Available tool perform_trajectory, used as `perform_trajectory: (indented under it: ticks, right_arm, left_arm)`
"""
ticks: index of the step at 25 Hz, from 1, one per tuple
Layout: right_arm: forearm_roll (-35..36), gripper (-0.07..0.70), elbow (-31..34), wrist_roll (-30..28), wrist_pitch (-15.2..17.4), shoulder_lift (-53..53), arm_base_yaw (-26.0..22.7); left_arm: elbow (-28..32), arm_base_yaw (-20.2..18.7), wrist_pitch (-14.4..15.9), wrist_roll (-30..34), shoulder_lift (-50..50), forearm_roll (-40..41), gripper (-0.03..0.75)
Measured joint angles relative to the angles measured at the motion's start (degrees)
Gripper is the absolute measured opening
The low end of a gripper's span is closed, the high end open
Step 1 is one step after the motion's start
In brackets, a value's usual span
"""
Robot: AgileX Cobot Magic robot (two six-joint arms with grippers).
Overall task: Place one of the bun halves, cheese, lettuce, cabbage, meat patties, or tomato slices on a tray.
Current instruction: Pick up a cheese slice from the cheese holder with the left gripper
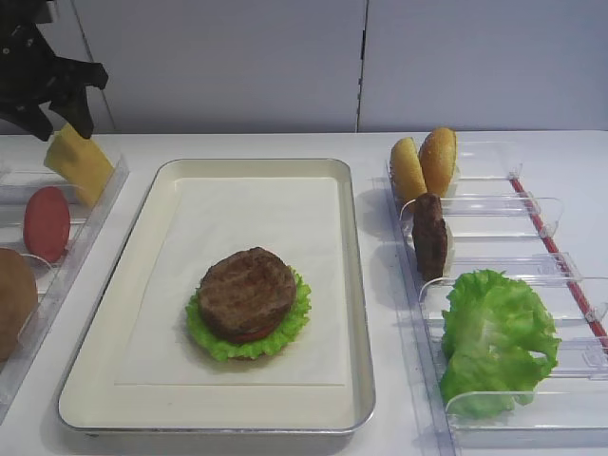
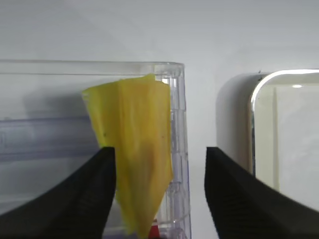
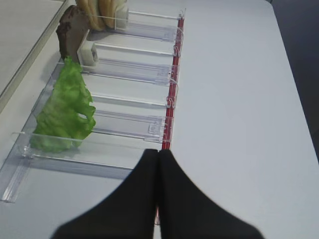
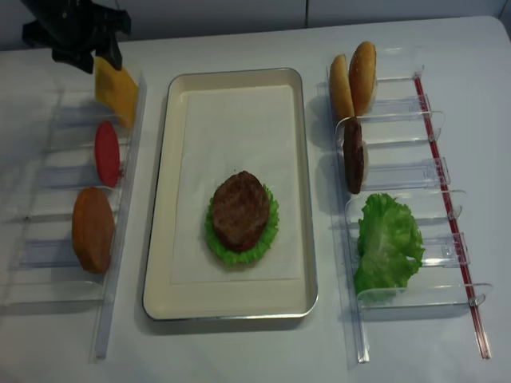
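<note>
An orange-yellow cheese (image 2: pixel 134 149) slice stands tilted in the far end of the left clear rack (image 1: pixel 95 204). My left gripper (image 2: pixel 159 150) is open around it: the cheese (image 1: pixel 78 163) lies beside the left finger and well apart from the right one. From above, the left gripper (image 4: pixel 88 60) hangs over the cheese (image 4: pixel 116 92). The cream tray (image 1: pixel 356 285) holds a stack of lettuce (image 1: pixel 294 328) with a meat patty (image 1: pixel 247 290) on top. My right gripper (image 3: pixel 158 154) is shut and empty, over the table next to the right rack.
The left rack also holds a tomato slice (image 1: pixel 46 223) and a round bun half (image 4: pixel 93 230). The right rack (image 4: pixel 447 191) holds two bun halves (image 1: pixel 425 163), a patty (image 1: pixel 430 235) on edge and loose lettuce (image 1: pixel 494 337). A red strip (image 3: pixel 173 89) runs along its outer side.
</note>
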Motion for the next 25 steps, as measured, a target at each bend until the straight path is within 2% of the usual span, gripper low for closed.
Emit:
perform_trajectory:
  ticks: [10, 16, 22, 25]
  right_arm:
    - [0.0, 0.105, 0.0, -0.3, -0.2, 0.0, 0.0]
    - [0.0, 0.105, 0.0, -0.3, -0.2, 0.0, 0.0]
    - [0.0, 0.098, 0.0, -0.3, -0.2, 0.0, 0.0]
    - [0.0, 0.098, 0.0, -0.3, -0.2, 0.0, 0.0]
  left_arm:
    - [0.0, 0.0, 0.0, 1.2, 0.6, -0.6, 0.342]
    - [0.0, 0.0, 0.2, 1.4, 0.6, -0.6, 0.272]
    - [0.0, 0.0, 1.7, 1.4, 1.8, -1.1, 0.26]
    - [0.0, 0.0, 1.7, 1.4, 2.0, -1.2, 0.209]
